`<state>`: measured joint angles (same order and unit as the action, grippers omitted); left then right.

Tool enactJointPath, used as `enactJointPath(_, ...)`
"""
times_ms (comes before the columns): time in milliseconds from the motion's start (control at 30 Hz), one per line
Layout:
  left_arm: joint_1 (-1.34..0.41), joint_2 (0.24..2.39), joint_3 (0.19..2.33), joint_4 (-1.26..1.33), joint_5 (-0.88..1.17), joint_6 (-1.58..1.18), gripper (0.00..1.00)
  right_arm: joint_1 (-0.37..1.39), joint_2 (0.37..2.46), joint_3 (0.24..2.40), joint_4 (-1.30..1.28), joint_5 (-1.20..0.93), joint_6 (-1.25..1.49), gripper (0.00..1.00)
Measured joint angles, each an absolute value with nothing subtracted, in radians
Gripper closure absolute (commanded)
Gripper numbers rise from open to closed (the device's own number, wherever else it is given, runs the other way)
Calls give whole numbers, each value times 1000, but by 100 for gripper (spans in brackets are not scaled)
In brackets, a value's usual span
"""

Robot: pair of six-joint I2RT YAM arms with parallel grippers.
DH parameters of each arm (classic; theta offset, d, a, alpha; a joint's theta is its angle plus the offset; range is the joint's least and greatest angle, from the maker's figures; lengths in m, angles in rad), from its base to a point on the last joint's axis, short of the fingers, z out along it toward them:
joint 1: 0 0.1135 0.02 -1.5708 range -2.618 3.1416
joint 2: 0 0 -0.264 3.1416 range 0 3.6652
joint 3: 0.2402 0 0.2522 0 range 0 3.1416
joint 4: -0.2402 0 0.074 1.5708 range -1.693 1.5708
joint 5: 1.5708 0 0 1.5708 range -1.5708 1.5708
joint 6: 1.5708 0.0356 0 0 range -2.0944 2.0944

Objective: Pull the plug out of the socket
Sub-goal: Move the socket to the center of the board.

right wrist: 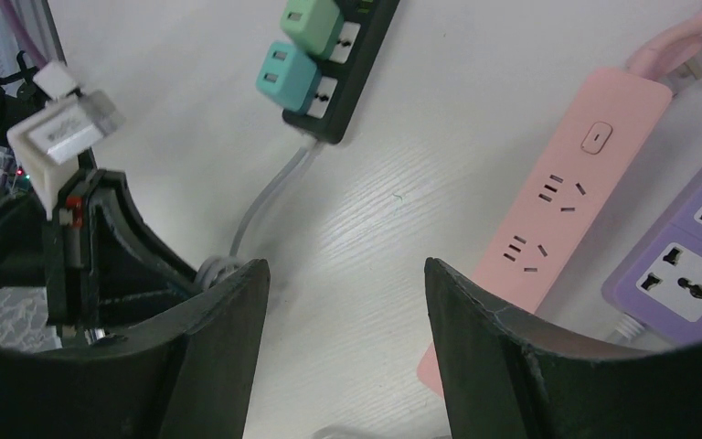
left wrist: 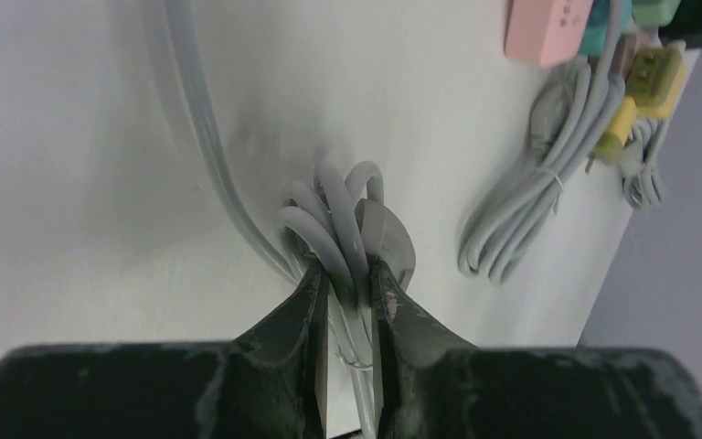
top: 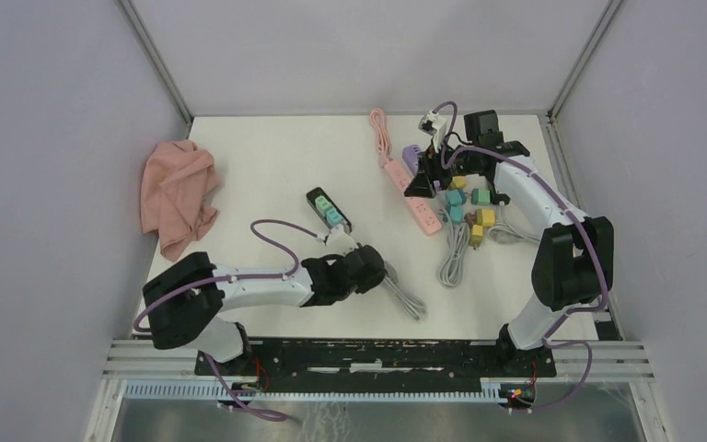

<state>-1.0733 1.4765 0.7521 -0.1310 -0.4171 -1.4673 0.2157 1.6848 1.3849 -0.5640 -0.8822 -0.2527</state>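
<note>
Two plugs, one mint green [right wrist: 313,22] and one teal [right wrist: 287,77], sit side by side in the sockets of a black power strip [top: 329,209]. The strip lies at an angle on the white table [top: 267,166], left of the table's middle and well clear of every edge. Both plugs are fully seated. The strip's grey cord [left wrist: 340,233] runs from its near end toward the near edge of the table, where it is gathered into loops. The left gripper [left wrist: 347,274] is clamped tight on those loops, its fingers [left wrist: 303,306] pressing the bundled strands from both sides; it has hold of the cord only, not of either plug. The right gripper [right wrist: 345,274] hangs over the far right part of the table with its jaws roughly half open and nothing between them. Under it lies a pink power strip [right wrist: 558,201], with a purple power strip [right wrist: 686,251] just beside that on the far side. Toward the right edge are a heap of small coloured plugs [top: 475,208] and a coiled grey cable [top: 454,260]. A pink cloth [top: 179,193] lies crumpled at the left edge.
</note>
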Motion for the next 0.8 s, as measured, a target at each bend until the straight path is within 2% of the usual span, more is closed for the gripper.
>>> enactJointPath(67, -1145, 1504, 767, -115, -444, -1514, 79, 208, 1685, 1387, -565, -882, -253, 31)
enactJointPath(267, -1234, 1613, 848, -47, -480, -1545, 37, 182, 1685, 1389, -566, -882, -253, 31)
enactJointPath(333, -1245, 1614, 855, -6, -493, -1523, 28, 179, 1685, 1389, -566, -882, -253, 31)
enactJointPath(467, -1257, 1594, 854, 70, -530, -1401, 21, 175, 1685, 1389, -567, -882, -253, 31)
enactJointPath(800, -1259, 1309, 656, 309, -513, -846, 18, 174, 1685, 1389, -567, -882, -252, 31)
